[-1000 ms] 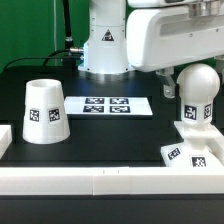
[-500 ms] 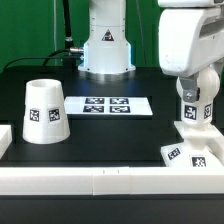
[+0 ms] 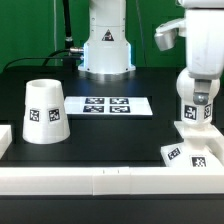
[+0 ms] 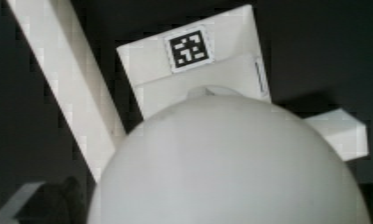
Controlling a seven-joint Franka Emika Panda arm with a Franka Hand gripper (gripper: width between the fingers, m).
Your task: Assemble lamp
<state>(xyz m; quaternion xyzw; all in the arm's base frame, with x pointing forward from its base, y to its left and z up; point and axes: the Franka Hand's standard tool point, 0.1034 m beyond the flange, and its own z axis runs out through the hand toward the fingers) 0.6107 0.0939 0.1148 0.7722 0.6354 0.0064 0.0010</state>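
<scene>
Bulb (image 3: 195, 112) of the lamp, white, with a square black-and-white tag on its stem, stands upright on the low sloped square base (image 3: 188, 145). This is at the exterior view's right, near the front of the black table (image 3: 120, 135).

The gripper (image 3: 200, 88) hangs directly above the bulb, pointing straight down. Its lower end is over the bulb's rounded head, which is largely hidden in the exterior view. The fingers are spread.

The wrist view looks straight down on the bulb (image 4: 218, 160), whose pale dome fills much of the picture. The base (image 4: 209, 60) and one of its tags show beyond the dome, and a long white rail (image 4: 67, 80) runs alongside.

The conical shade (image 3: 45, 112) sits narrow end up, open at the top, at the exterior view's left, well apart from the gripper and the bulb. The marker board (image 3: 108, 105) lies flat between shade and bulb, farther back. The white rail (image 3: 100, 180) borders the table's front edge.
</scene>
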